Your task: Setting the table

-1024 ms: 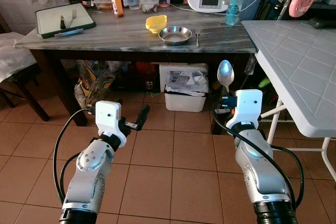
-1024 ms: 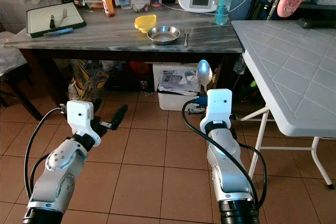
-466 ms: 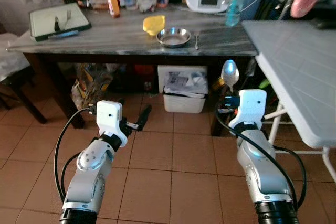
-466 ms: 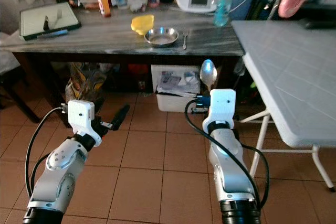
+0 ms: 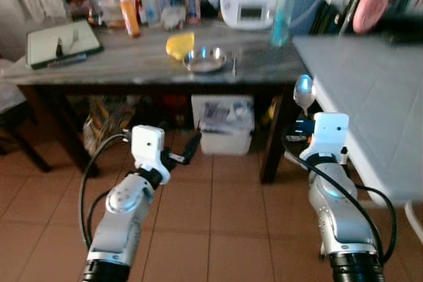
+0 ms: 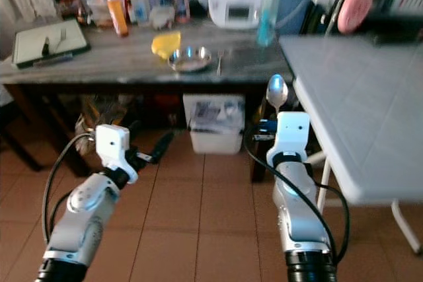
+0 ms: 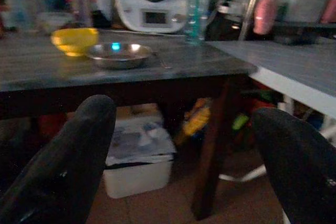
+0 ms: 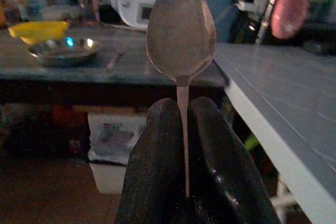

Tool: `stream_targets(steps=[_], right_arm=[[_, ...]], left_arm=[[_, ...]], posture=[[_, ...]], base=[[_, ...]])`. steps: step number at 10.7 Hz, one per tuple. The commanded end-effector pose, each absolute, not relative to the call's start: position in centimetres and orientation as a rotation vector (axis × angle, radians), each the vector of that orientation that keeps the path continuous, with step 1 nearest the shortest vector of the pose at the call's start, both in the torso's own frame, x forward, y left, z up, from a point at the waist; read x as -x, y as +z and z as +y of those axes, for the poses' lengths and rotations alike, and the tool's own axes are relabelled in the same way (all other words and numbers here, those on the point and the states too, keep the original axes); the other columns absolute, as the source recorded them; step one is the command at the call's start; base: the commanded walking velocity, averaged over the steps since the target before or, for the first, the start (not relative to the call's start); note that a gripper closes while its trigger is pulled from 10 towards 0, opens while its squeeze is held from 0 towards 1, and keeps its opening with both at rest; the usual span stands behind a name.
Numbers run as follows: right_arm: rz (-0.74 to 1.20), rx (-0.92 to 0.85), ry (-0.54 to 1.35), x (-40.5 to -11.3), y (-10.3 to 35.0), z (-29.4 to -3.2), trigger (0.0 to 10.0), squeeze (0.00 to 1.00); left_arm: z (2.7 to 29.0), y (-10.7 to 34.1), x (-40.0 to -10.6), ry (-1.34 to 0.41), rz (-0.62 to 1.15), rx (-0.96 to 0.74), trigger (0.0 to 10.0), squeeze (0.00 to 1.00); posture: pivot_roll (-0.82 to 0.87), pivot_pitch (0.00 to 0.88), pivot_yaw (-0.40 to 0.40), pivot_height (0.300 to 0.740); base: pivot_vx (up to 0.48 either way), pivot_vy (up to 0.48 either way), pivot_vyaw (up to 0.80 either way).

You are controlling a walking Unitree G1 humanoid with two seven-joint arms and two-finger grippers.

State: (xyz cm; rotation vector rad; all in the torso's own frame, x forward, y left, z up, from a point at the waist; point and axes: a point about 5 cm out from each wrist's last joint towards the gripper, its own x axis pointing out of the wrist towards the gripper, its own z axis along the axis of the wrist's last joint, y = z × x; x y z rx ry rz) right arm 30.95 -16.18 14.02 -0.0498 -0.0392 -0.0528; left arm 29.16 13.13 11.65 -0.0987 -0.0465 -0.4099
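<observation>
Pinching the upright silver metal spoon (image 8: 180,30) by its handle, the right gripper (image 8: 184,124) had shifted rightward toward the white folding table (image 5: 370,90); the left gripper (image 7: 184,145) hung spread and empty, while the dark marble counter (image 5: 132,64) appeared blurred.

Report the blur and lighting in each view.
Left and right eye views: bright but motion-blurred, worst on the far clutter. Left wrist view: dim, the left gripper fingers out of focus, glints on the steel bowl. Right wrist view: dim, the spoon fairly sharp in the right gripper, background soft.
</observation>
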Motion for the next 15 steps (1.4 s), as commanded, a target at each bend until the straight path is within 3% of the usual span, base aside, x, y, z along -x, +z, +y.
stream_targets(steps=[1,15], right_arm=[[-0.063,0.044,-0.026,-31.21,14.63,-15.31,10.0,0.0],[-0.058,0.047,-0.031,-30.91,14.29,-15.31,10.0,0.0]], left_arm=[[13.79,11.69,-29.2,-0.388,-0.047,0.088,10.0,0.0],[13.44,11.6,-29.09,-0.403,-0.043,0.08,10.0,0.0]], posture=[[0.04,0.0,0.018,0.74],[0.04,0.0,0.029,0.74]], base=[[0.368,0.0,0.0],[0.365,0.0,0.0]])
